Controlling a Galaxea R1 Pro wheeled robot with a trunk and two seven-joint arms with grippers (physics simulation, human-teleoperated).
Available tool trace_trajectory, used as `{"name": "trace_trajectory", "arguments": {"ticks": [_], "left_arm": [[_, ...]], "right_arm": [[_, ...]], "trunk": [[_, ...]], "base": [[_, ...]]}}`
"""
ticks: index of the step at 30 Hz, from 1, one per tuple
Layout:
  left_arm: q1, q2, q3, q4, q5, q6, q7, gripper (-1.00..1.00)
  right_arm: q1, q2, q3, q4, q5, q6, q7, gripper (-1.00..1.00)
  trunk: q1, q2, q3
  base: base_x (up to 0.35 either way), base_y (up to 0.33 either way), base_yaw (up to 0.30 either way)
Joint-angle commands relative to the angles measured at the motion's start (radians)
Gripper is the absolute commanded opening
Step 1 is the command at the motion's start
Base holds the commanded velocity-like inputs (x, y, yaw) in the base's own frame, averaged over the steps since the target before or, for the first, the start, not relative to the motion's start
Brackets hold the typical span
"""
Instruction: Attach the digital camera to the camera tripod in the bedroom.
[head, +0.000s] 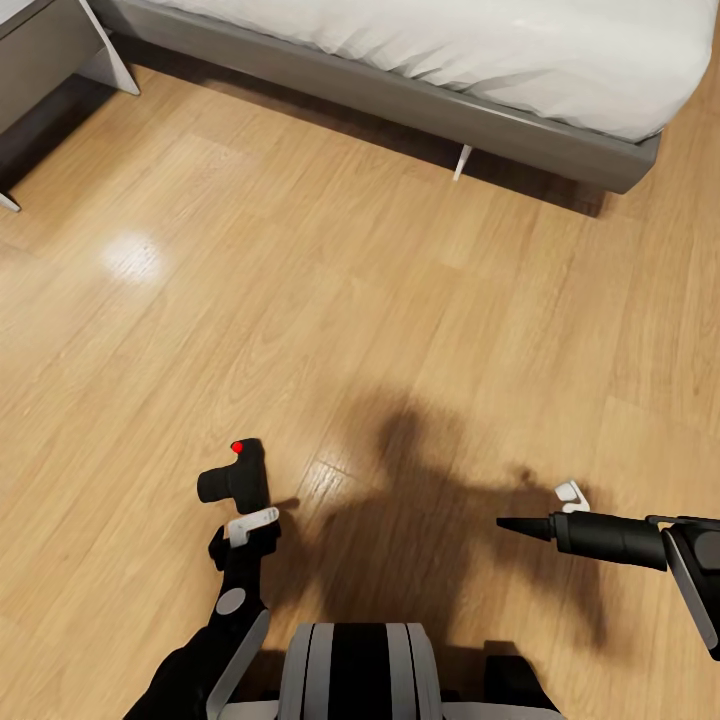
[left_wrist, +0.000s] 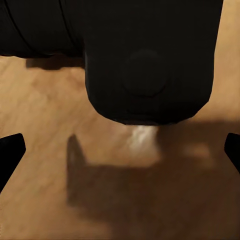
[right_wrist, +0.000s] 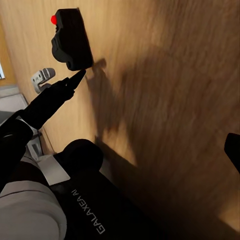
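Observation:
The digital camera (head: 237, 476), black with a red dot, appears to lie on the wood floor close in front of me, left of centre. My left gripper (head: 250, 526) hovers just behind it. Up close the camera (left_wrist: 150, 60) sits ahead of the open gripper (left_wrist: 120, 150), whose fingertips (left_wrist: 10, 152) stand wide apart with only floor between them. My long black right gripper (head: 600, 537) juts in from the right, my grey and black arm behind it. Its tip (right_wrist: 77, 77) points at the camera (right_wrist: 70, 40). One fingertip (right_wrist: 233, 150) of my right gripper (right_wrist: 120, 150) shows far out, nothing held.
The grey bed frame (head: 400, 95) with its white mattress runs along the far side. A grey piece of furniture (head: 40, 60) stands at the far left. A small white two-pronged piece (head: 570, 492) sits on my right gripper. My trunk (head: 355, 670) is at the near edge.

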Motion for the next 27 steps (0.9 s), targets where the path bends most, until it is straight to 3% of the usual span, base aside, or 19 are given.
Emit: {"name": "trace_trajectory", "arguments": {"ticks": [1, 27], "left_arm": [[-0.001, 0.001, -0.003, 0.0, 0.011, -0.007, 0.006, 1.0], [-0.001, -0.001, 0.001, 0.003, 0.015, -0.003, 0.003, 1.0]], "right_arm": [[0.0, 0.0, 0.0, 0.0, -0.004, 0.008, 0.0, 1.0], [0.0, 0.0, 0.0, 0.0, -0.002, 0.008, 0.001, 1.0]], "trunk": [[0.0, 0.0, 0.0], [0.0, 0.0, 0.0]], "base": [[0.0, 0.0, 0.0], [0.071, 0.0, 0.0]]}}
